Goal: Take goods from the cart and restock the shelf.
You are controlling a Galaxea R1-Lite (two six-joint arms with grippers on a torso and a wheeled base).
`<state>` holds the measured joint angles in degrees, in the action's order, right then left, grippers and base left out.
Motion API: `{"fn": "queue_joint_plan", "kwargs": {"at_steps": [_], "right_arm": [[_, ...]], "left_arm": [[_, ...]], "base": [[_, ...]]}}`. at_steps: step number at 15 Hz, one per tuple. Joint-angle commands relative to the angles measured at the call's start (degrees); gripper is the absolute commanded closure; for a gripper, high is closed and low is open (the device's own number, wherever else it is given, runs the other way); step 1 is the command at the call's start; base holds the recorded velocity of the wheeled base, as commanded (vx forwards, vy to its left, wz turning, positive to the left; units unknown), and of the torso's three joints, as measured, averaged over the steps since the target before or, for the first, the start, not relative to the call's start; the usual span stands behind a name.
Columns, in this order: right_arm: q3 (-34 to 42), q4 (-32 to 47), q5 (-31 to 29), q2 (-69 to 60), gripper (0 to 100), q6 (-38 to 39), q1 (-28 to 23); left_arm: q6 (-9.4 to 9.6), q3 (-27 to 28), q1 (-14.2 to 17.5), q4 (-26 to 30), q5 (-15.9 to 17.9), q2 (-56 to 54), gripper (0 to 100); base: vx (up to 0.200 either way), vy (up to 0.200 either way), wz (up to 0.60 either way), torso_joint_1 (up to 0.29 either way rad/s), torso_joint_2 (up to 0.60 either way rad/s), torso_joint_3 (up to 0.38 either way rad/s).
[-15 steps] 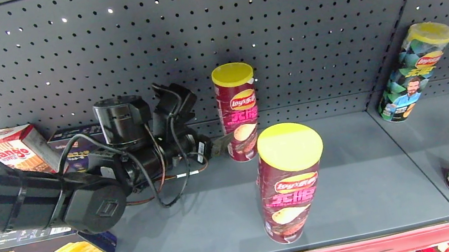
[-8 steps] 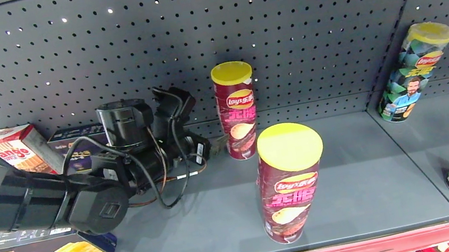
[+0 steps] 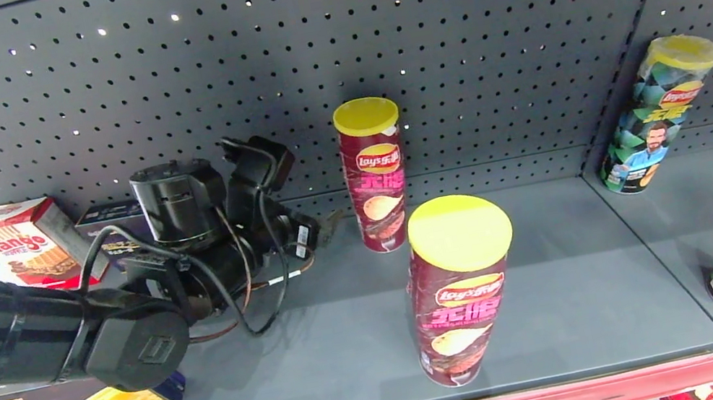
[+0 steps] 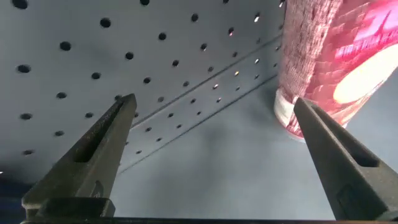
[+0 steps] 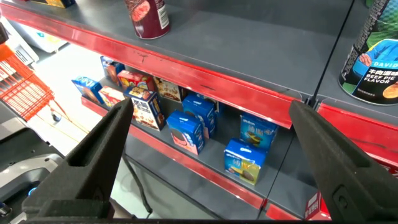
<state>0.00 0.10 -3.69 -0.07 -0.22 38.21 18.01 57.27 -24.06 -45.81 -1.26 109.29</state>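
A: How does the left pincer (image 4: 212, 102) stand?

B: It is spread wide, with nothing between its 2 fingers. The rear can (image 4: 329, 62) is just beside 1 finger and apart from it. It stands upright on the shelf (image 3: 561, 281), close to the perforated back panel (image 3: 444, 30).

A: And the right pincer (image 5: 210, 106)?

B: It is spread and empty too, hanging in front of the lower shelves above some blue boxes (image 5: 186, 127). An orange wire basket (image 5: 22, 93) shows off to the side; it is probably the cart.

A: So which step is in hand?

B: By the look of it, the rear can is set down and let go. To finish well, the arm should back out level along its own line, fingers wide so neither catches the can's foot. It should also pass well clear of the front can (image 3: 461, 291), which stands nearer the shelf's edge. Tall, narrow cans tip easily. After that, the cart calls for another item.

A: Any labels?

B: The 2 cans match: dark red, yellow lid, a round logo, pink characters and a pictured crisp. The patterned can (image 3: 660, 113) farther right is green and yellow with a printed figure. The red-and-white box (image 3: 26, 240) at the left shows wafers. The wording is left unread.
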Motion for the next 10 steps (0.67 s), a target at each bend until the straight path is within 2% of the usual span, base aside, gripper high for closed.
{"fn": "queue_joint_plan", "kwargs": {"at_steps": [1, 10], "right_arm": [[0.0, 0.0, 0.0, 0.1, 0, 0.0, 0.0], [0.0, 0.0, 0.0, 0.1, 0, 0.0, 0.0]], "left_arm": [[0.19, 0.6, 0.3, 0.0, -0.3, 0.0, 0], [-0.16, 4.6, -0.5, 0.4, -0.4, 5.2, 0]], "base": [[0.0, 0.0, 0.0, 0.0, 0.0, 0.0], [0.0, 0.0, 0.0, 0.0, 0.0, 0.0]]}}
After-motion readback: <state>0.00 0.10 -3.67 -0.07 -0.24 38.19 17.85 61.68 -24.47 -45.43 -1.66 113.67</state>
